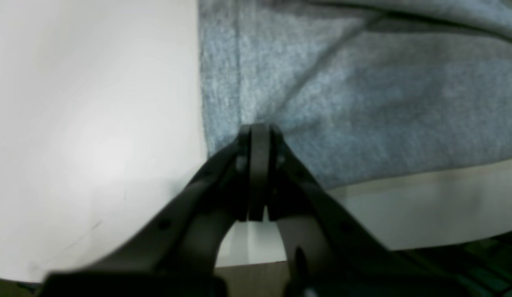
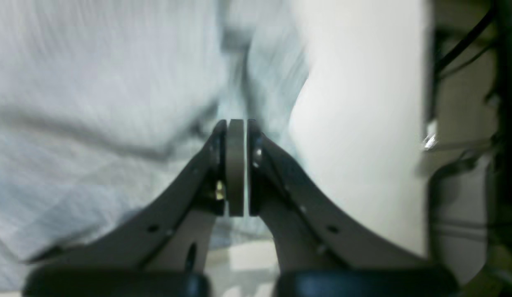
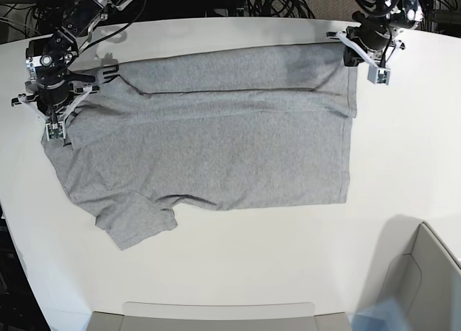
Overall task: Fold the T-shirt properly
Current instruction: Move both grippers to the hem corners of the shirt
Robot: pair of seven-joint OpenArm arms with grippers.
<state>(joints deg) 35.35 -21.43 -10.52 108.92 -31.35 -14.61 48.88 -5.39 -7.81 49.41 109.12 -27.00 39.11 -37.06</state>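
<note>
The grey T-shirt (image 3: pixel 216 144) lies spread on the white surface (image 3: pixel 238 273), plain side up, with its far long edge folded over toward the middle and one short sleeve (image 3: pixel 133 221) sticking out at the near left in the base view. The left tool (image 1: pixel 260 134) is closed and empty, well above the cloth at the shirt's far corner by the hem. The right tool (image 2: pixel 236 128) is likewise closed and empty above the fabric at the opposite far corner, near the shoulder. A pale box (image 3: pixel 421 280) sits at the surface's near right corner.
</note>
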